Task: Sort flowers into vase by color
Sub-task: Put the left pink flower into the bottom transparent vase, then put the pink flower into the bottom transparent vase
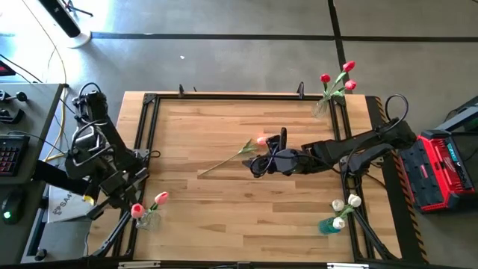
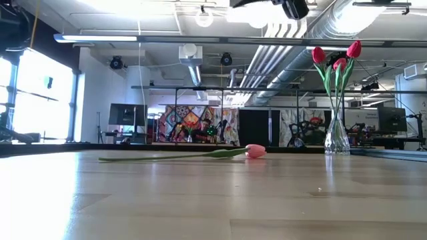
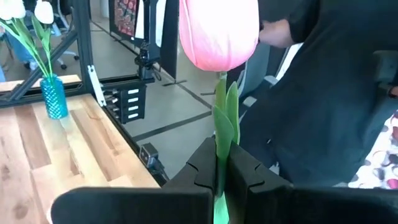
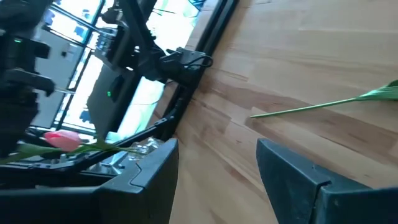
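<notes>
A: Table, read left to right. Left gripper sits at the near-left corner, clenched on the stem of a pink tulip; the head stands upright above the fingers in the left wrist view.

B: Is that over the clear vase?

A: Just beside or over it, going by the high view. One pink head already shows there next to a second; whether the held stem is inside the neck, cannot tell.

B: Middle of the table?

A: One loose tulip lying flat on the wood, head pink-red, stem trailing toward the left. Right gripper hovers just past its head with the jaws spread and nothing between them; the right wrist view shows bare stem on the boards ahead of the fingers.

B: And the right side?

A: Far-right corner: glass vase with three red tulips. Near-right corner: blue vase with white tulips, three heads visible.

B: So progress?

A: Reds and whites look sorted. Judging from this, what's left is seating the held pink one and picking up the last flower off the table. Mostly done.
</notes>
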Controlling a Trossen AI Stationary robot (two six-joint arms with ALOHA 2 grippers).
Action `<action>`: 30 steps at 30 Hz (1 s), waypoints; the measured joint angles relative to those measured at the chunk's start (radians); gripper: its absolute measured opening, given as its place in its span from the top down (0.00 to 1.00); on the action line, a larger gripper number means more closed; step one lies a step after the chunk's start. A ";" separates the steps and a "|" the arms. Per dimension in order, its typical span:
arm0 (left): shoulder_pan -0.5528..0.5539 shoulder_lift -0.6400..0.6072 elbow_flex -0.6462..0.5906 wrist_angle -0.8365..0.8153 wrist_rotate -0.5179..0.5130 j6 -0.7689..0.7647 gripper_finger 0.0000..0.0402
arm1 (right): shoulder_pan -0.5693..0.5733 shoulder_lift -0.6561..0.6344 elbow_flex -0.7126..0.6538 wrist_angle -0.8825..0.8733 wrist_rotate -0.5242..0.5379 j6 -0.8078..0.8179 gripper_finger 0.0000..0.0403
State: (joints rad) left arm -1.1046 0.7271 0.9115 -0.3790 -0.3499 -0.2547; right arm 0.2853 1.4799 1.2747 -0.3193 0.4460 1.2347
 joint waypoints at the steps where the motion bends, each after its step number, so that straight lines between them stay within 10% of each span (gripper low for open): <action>1: -0.012 0.006 0.000 0.000 -0.015 0.005 1.00 | 0.003 0.000 0.000 0.012 0.000 -0.001 0.49; 14: -0.073 0.045 -0.114 0.034 -0.118 -0.099 0.98 | 0.018 0.000 0.000 0.054 0.037 0.023 0.49; 30: -0.074 -0.083 -0.119 0.010 -0.181 -0.164 0.71 | 0.016 0.000 0.000 0.070 0.040 0.023 0.49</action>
State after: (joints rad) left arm -1.1782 0.6445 0.7929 -0.3691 -0.5304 -0.4186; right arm 0.3016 1.4799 1.2744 -0.2493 0.4861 1.2579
